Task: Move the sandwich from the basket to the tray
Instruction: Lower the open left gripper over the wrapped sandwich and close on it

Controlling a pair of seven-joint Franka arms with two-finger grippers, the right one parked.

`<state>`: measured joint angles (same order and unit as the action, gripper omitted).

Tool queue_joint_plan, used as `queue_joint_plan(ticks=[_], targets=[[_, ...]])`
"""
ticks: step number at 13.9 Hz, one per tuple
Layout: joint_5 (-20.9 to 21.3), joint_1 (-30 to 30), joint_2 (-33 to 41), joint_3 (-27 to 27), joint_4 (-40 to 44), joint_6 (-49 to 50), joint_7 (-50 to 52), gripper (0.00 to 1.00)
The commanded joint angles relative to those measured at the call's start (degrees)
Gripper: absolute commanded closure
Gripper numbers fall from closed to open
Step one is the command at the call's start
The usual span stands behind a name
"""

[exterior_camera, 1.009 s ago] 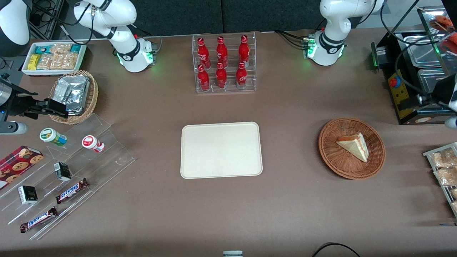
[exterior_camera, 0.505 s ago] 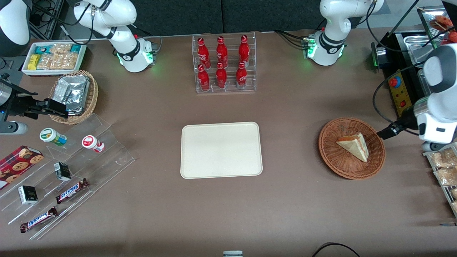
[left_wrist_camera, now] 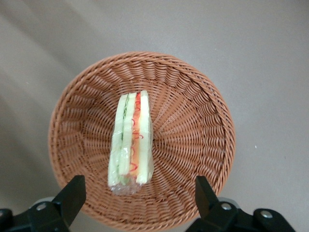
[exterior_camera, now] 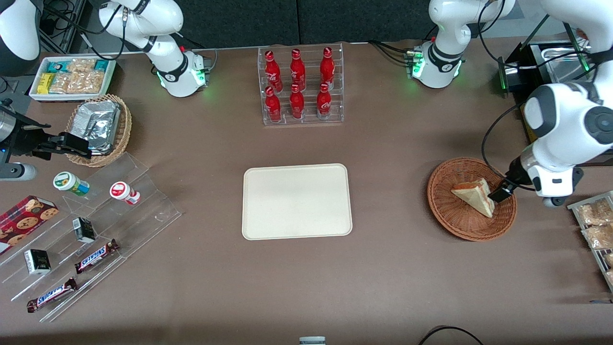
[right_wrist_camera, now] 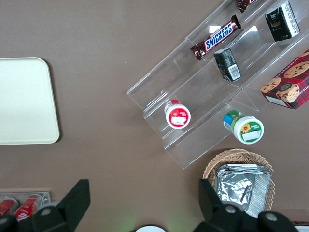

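The sandwich [left_wrist_camera: 130, 139] lies in the basket [left_wrist_camera: 203, 121], soft, light and probably film-wrapped, so the gripper [left_wrist_camera: 137, 203], hovering above with fingers spread, should pinch gently across its flat bread faces.

Basket [left_wrist_camera: 193, 121]: reddish-brown woven wicker. Sandwich [left_wrist_camera: 131, 140]: pale bread, red and green filling stripes. Tray [exterior_camera: 297, 201]: plain cream. Gripper [left_wrist_camera: 137, 200]: black fingers.

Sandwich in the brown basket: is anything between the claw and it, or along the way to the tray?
Nothing visible. The open claw hovers over the basket, fingers apart above the sandwich, with nothing covering it. Only bare table lies between basket and tray.
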<state>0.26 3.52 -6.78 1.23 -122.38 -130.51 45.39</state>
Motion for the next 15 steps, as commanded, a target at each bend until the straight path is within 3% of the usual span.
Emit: queue_joint_plan(ticks=[1, 15], targets=[[0.2, -0.4, 0.8, -0.1, -3.9, -4.7, 2.6, 0.00], [0.7, -1.4, -4.3, -0.1, -8.0, -13.4, 5.1, 0.00]])
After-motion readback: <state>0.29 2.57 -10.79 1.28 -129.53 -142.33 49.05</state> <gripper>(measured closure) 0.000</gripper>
